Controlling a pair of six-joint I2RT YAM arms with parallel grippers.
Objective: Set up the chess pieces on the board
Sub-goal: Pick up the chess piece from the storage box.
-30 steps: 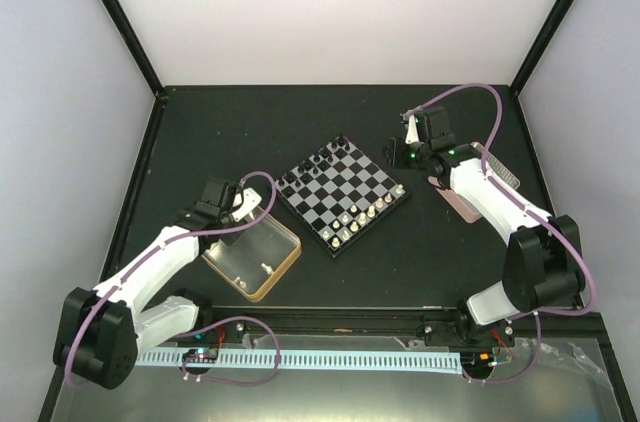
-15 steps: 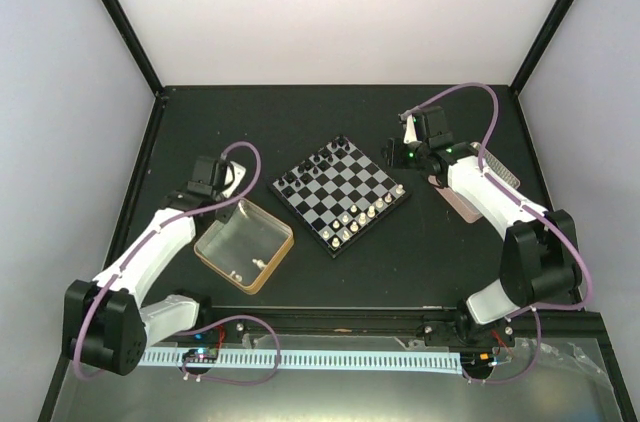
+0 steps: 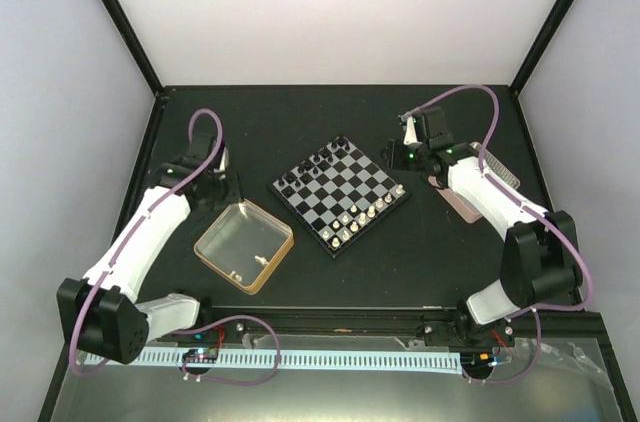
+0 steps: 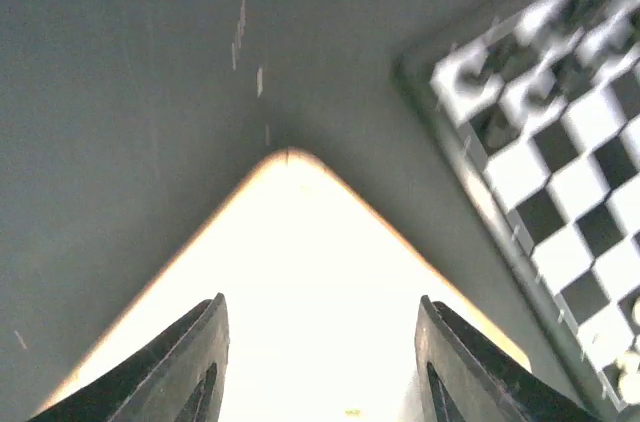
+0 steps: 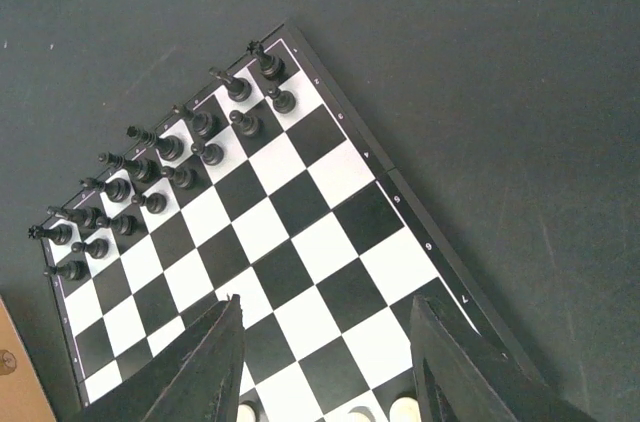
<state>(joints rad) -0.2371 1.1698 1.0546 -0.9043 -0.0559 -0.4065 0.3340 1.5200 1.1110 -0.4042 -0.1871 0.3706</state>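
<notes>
Hovering over the far corner of the gold-rimmed clear tin (image 3: 270,220), our left end effector (image 4: 322,300) gapes empty; we should dip into it to the cream-white chess pieces (image 3: 261,260), pinch one upright, then swing right to the chequered chessboard (image 3: 340,192), beside which our right end effector (image 5: 325,302) hangs open, empty.

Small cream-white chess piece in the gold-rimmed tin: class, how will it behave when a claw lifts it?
Probably very light: the small cream-white chess piece is tiny within the gold-rimmed tin. So narrow, it may slip or twist when gripped. Likely tips easily if nudged.
</notes>
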